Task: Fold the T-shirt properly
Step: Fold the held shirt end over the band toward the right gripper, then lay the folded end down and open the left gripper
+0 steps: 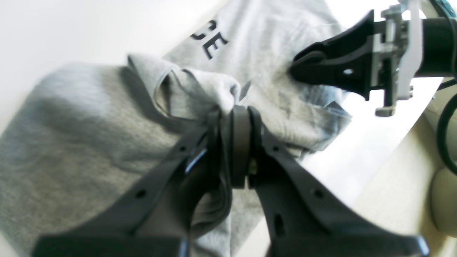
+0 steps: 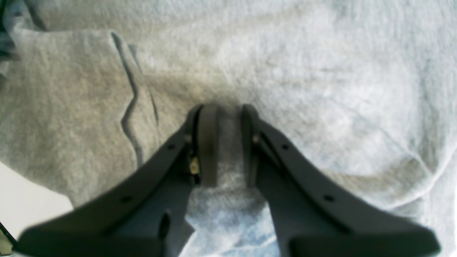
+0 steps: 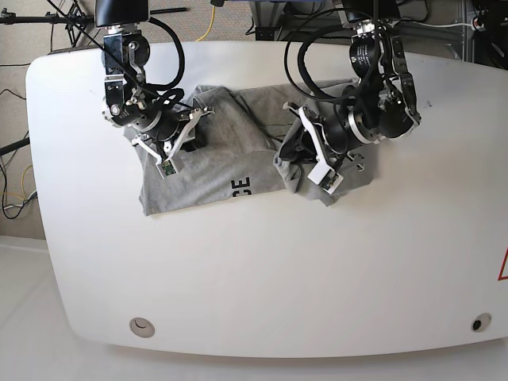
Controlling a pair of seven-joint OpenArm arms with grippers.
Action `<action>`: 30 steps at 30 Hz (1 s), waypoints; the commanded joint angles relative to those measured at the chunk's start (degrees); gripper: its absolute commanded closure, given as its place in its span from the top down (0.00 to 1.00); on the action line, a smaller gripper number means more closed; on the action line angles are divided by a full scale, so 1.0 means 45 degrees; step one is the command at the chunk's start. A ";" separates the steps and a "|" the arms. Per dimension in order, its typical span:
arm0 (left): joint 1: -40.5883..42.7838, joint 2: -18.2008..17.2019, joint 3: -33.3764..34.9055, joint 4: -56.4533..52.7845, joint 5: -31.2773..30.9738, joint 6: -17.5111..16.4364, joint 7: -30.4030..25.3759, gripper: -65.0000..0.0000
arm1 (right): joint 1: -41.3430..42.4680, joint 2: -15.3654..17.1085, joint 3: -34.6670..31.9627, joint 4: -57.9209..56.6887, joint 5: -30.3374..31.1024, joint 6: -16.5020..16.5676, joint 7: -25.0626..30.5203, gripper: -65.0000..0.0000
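Observation:
The grey T-shirt lies crumpled across the back half of the white table, with black lettering showing near its front hem. My left gripper is shut on a bunched fold of the T-shirt, lifted slightly over the shirt's right part. The lettering sits just beyond that fold. My right gripper rests on the shirt's upper left area. In the right wrist view its fingertips press down into the T-shirt with flat cloth showing between them. The right gripper also shows in the left wrist view.
The white table has rounded edges; black cables loop behind the left arm. Small round fittings sit near the front left corner and front right corner. Floor and stands lie beyond the back edge.

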 commanded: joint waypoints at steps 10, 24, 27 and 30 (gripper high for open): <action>-0.0227 0.0035 0.0094 -0.0329 -0.0794 -0.0022 -0.0801 0.41 | 0.0096 0.0108 0.0051 0.0202 0.0060 0.0022 0.0159 0.18; -0.0663 0.0035 -0.0296 -0.0088 -0.1430 -0.0022 -0.0596 0.60 | 0.0115 0.0087 0.0008 0.0102 0.0064 0.0019 0.0136 0.17; -0.0643 0.0000 -0.0265 0.0013 -0.1439 -0.0022 -0.0651 0.62 | 0.0122 0.0091 0.0016 0.0124 0.0054 0.0010 0.0130 0.17; -0.0592 -0.0523 -0.0074 0.0075 -0.1282 -0.0022 -0.0923 0.65 | 0.0074 0.0096 -0.0006 0.0156 -0.0016 -0.0003 0.0019 0.17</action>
